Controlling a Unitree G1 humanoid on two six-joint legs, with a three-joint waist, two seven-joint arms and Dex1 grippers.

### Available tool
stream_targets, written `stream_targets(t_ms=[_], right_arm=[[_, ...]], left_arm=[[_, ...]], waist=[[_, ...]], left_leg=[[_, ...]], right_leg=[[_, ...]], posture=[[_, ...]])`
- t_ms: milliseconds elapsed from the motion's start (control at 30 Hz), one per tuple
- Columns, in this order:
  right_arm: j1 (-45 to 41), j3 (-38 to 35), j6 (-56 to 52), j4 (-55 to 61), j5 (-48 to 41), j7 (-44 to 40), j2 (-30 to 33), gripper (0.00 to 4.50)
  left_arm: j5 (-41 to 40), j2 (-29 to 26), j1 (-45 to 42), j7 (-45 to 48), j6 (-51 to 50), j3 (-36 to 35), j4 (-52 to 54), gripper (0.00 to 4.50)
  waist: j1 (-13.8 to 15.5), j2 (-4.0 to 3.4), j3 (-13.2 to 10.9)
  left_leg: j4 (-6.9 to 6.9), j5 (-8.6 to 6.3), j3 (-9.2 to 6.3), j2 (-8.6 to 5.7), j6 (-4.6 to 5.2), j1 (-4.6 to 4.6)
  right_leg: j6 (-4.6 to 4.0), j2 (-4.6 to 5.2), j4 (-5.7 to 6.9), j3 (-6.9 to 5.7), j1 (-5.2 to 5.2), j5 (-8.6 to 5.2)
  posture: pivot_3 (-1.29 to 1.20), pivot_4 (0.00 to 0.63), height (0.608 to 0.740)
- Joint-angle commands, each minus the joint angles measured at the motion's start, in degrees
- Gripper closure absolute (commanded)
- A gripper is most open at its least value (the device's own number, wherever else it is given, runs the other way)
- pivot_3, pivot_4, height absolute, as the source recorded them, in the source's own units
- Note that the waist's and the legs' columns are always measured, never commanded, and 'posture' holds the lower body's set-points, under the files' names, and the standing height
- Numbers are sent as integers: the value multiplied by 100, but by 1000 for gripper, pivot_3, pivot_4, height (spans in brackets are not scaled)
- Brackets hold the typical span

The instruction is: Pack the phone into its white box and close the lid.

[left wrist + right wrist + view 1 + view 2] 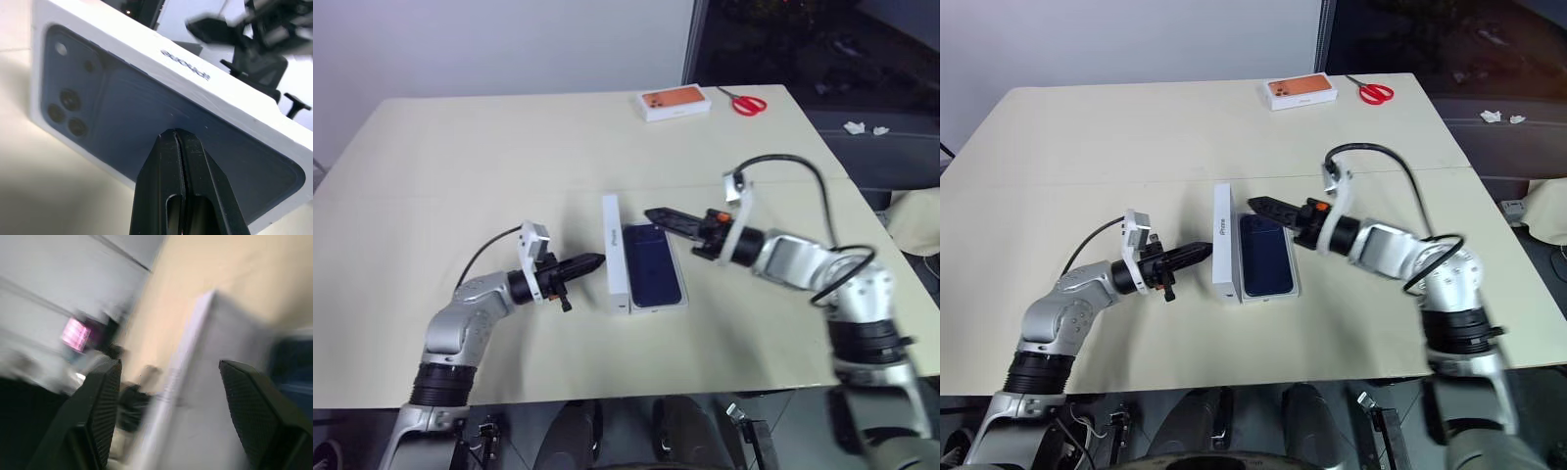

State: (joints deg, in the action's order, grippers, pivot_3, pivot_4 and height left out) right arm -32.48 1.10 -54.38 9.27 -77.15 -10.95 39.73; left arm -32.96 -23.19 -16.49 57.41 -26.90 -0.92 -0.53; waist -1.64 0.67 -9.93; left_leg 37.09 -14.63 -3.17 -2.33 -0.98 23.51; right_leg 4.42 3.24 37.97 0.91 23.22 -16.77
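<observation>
Toward the near edge of the cream table (460, 147), around its middle, the phone (652, 264) lies dark face up in the white box (672, 299), with the lid (615, 255) standing on its long edge against the box's left side, printed face outward. Left gripper (600, 259) has its fingers pressed together, tips against that printed face, while the right gripper (166, 382) reaches over the phone toward the lid with its fingers (105, 396) spread and nothing between them. At the far edge, toward the right corner, sit an orange-topped box (674, 102) and red scissors (744, 102).
</observation>
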Motion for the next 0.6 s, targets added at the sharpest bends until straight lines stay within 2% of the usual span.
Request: stream_targets(t_ms=[33, 133, 300, 500, 600], right_arm=[[-107, 906, 1236, 284, 2328, -2000, 735, 1200], [-157, 1298, 2010, -59, 3522, -2708, 869, 1200], [-147, 1478, 2683, -379, 4611, -3351, 716, 1200], [-259, 1455, 3168, -715, 5572, -3649, 577, 1200], [-291, 1207, 2892, -823, 5437, -3716, 334, 2069]], left_arm=[[81, 153, -178, 73, 193, 145, -75, 4500], [149, 349, -382, 97, 238, 315, -264, 4500], [350, 690, -650, 38, 453, 519, -577, 4500], [125, 441, -552, -23, 165, 165, -181, 4500], [-39, 196, -506, -73, -53, -52, 83, 4500]], waist=[[41, 4, 1], [71, 5, 1], [103, 8, -1], [86, 9, -2], [84, 9, -2]], left_leg=[[2, -2, 0, 1, 3, -1], [5, -2, 1, 5, 3, -2], [10, -1, 1, 1, 2, -1], [9, -1, -1, 2, 1, -1], [9, -1, -3, 2, 1, -2]], right_leg=[[2, -3, -2, 0, 0, -1], [3, -6, 1, 0, -1, -1], [2, 1, 2, 2, -3, 0], [2, 2, 3, 4, -1, 0], [2, 2, 3, 4, -1, 0]], posture=[[0, 150, 740], [0, 150, 740], [0, 150, 740], [0, 150, 740], [0, 150, 740]])
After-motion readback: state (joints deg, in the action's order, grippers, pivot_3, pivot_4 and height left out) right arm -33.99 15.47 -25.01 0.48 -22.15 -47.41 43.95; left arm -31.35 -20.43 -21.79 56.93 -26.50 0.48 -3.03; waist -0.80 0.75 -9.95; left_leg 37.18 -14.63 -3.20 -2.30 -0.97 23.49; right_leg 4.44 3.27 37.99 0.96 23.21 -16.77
